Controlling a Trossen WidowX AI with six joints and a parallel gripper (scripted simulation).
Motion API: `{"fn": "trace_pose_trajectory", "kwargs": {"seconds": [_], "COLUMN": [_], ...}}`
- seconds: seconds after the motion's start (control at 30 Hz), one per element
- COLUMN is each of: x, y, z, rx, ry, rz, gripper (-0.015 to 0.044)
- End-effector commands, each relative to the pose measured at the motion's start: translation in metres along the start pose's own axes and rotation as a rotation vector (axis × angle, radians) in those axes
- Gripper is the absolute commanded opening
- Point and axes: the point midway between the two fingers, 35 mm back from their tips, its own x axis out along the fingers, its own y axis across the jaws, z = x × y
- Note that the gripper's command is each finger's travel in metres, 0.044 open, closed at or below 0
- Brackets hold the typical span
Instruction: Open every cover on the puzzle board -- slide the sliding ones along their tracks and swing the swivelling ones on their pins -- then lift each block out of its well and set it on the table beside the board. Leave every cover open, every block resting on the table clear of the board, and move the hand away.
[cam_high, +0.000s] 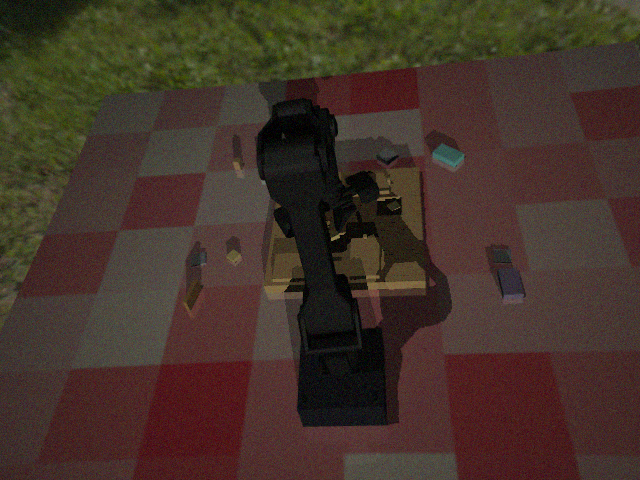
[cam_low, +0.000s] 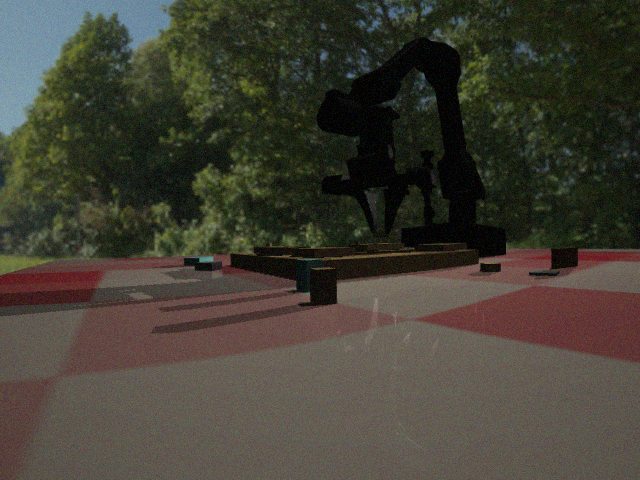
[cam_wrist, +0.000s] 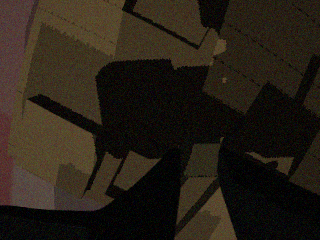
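Observation:
The wooden puzzle board (cam_high: 417, 217) (cam_low: 413, 262) (cam_wrist: 65, 142) lies under the arm, much of it shadowed or hidden. My gripper (cam_low: 381, 234) (cam_wrist: 197, 155) points down low over the board, shut on a small grey block (cam_wrist: 202, 159). The arm hides that block in the top view. Raised cover panels (cam_low: 323, 251) (cam_wrist: 167, 17) show on the board; shadow hides how far each is open. A pale diamond shape (cam_high: 393, 205) shows in a dark opening at the right; I cannot tell whether it is a block.
A turquoise block (cam_high: 448, 156) and a dark block (cam_high: 387, 155) (cam_low: 208, 266) lie behind the board. A purple block (cam_high: 510, 284) and grey piece (cam_high: 501, 255) lie right. Left are a tan block (cam_high: 237, 164) (cam_low: 323, 285), yellow block (cam_high: 233, 256) (cam_low: 490, 267) and brown block (cam_high: 193, 295) (cam_low: 564, 257).

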Motion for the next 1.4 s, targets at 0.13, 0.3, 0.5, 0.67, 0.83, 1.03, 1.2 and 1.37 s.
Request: {"fn": "trace_pose_trajectory", "kwargs": {"seconds": [0.13,0.3,0.5,0.67,0.83,1.03,1.2,1.37], "x": [-0.012,-0.023,-0.038,-0.051,-0.060,-0.061,-0.061,-0.062], "y": [-0.001,-0.001,-0.001,-0.001,0.000,0.017,0.033,0.050], "z": [0.001,0.001,0.002,0.001,0.001,0.011,0.019,0.026], "rx": [-0.004,-0.004,-0.004,-0.004,-0.004,-0.004,-0.004,-0.004], "ry": [-0.004,-0.004,-0.005,-0.004,-0.005,-0.006,-0.008,-0.010], "rz": [-0.006,-0.006,-0.006,-0.006,-0.006,-0.006,-0.005,-0.004], "gripper": [0.0080,0.0080,0.0080,0.0080,0.0080,0.0080,0.0080,0.0080]}}
